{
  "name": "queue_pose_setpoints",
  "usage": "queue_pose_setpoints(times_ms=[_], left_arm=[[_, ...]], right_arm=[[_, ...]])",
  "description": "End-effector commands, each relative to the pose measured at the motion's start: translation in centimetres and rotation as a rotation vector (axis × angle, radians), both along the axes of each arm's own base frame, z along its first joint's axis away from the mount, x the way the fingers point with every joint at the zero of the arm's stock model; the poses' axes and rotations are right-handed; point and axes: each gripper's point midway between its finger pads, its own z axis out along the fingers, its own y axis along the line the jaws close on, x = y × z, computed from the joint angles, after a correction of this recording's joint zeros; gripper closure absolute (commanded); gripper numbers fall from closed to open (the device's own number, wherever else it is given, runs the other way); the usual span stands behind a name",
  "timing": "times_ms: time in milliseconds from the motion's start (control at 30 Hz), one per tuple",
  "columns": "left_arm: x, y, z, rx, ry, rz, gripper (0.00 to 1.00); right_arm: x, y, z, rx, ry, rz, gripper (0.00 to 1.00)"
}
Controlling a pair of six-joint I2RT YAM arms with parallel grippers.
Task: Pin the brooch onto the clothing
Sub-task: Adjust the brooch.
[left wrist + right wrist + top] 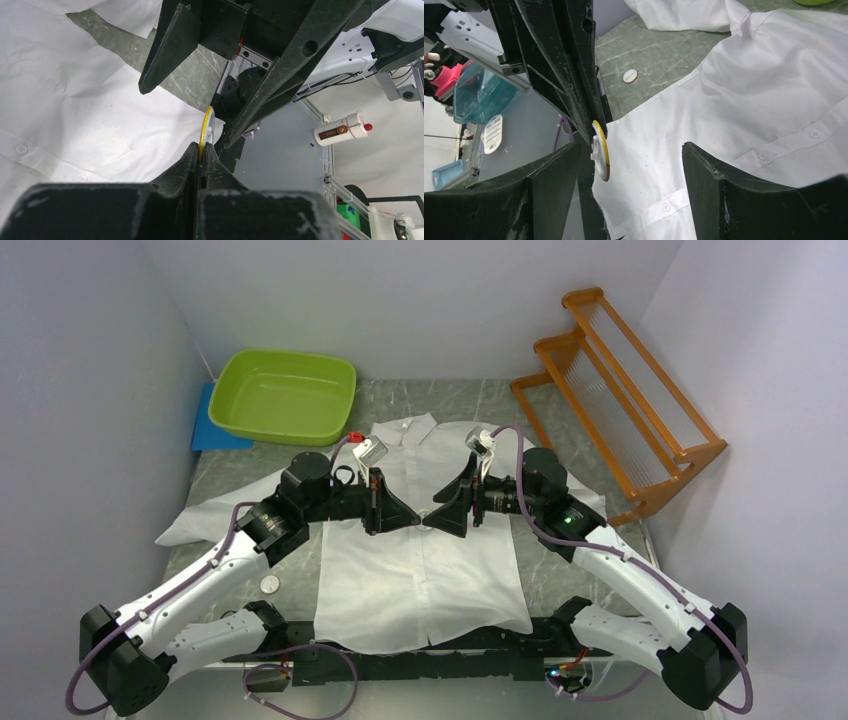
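Observation:
The white shirt (420,570) lies flat and buttoned on the grey table, collar at the far side. The brooch (205,131), a small round white disc with a yellow rim, is held on edge above the shirt's front. My left gripper (201,147) is shut on its lower rim. In the top view the left gripper (410,514) and right gripper (440,517) meet tip to tip over the shirt's middle. My right gripper (630,146) is open; the brooch (601,150) sits close to its left finger (549,185), and I cannot tell whether they touch.
A green basin (285,395) stands at the back left on a blue mat (213,425). An orange wooden rack (620,390) stands at the back right. A small round disc (270,583) lies on the table left of the shirt, also in the right wrist view (630,76).

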Motion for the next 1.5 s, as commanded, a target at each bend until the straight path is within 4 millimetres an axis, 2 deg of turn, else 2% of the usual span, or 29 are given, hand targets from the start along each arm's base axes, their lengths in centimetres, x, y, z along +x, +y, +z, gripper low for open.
queue_pose_setpoints(times_ms=[0, 100, 233, 567, 700, 733, 833, 900, 933, 1033, 1067, 1233, 1467], left_arm=[[-0.3, -0.3, 1.7, -0.037, -0.039, -0.038, 0.97], [-0.3, -0.4, 1.8, -0.044, -0.039, -0.037, 0.97], [-0.3, -0.3, 1.8, -0.045, -0.036, -0.034, 0.97], [-0.4, 0.1, 1.5, -0.022, -0.038, -0.023, 0.97], [-0.3, 0.3, 1.4, -0.009, -0.042, -0.013, 0.97], [-0.3, 0.3, 1.3, -0.004, -0.042, -0.009, 0.97], [-0.1, 0.4, 0.9, 0.012, -0.040, 0.000, 0.97], [-0.1, 0.5, 0.8, 0.020, -0.044, 0.004, 0.98], [0.0, 0.6, 0.8, 0.025, -0.047, 0.010, 0.97], [0.3, 0.8, 0.6, 0.039, -0.061, 0.029, 0.97], [0.4, 0.9, 0.7, 0.041, -0.069, 0.035, 0.97], [1.5, 1.5, 0.8, 0.056, -0.135, 0.097, 0.97], [3.6, 2.6, 2.6, 0.148, -0.391, 0.133, 0.97]], right_arm=[[0.3, 0.3, 2.6, 0.029, -0.091, 0.002, 0.23], [0.2, 0.5, 1.7, -0.003, -0.067, 0.008, 0.28], [0.4, 0.7, 1.0, -0.031, -0.065, 0.007, 0.42], [1.0, 0.1, -0.2, -0.129, -0.093, -0.036, 0.88], [0.8, -0.1, -0.1, -0.128, -0.108, -0.028, 0.89], [0.6, -0.1, 0.1, -0.122, -0.116, -0.024, 0.86], [0.1, -0.2, 0.9, -0.083, -0.142, -0.015, 0.57], [0.0, -0.4, 2.0, -0.041, -0.171, -0.036, 0.32], [0.0, -0.7, 2.5, -0.021, -0.182, -0.056, 0.23], [0.3, -1.6, 3.8, 0.032, -0.212, -0.136, 0.05], [0.6, -1.9, 4.2, 0.044, -0.218, -0.170, 0.01], [1.6, -3.0, 4.3, 0.055, -0.195, -0.278, 0.00], [2.4, -3.1, 4.0, 0.059, -0.084, -0.343, 0.00]])
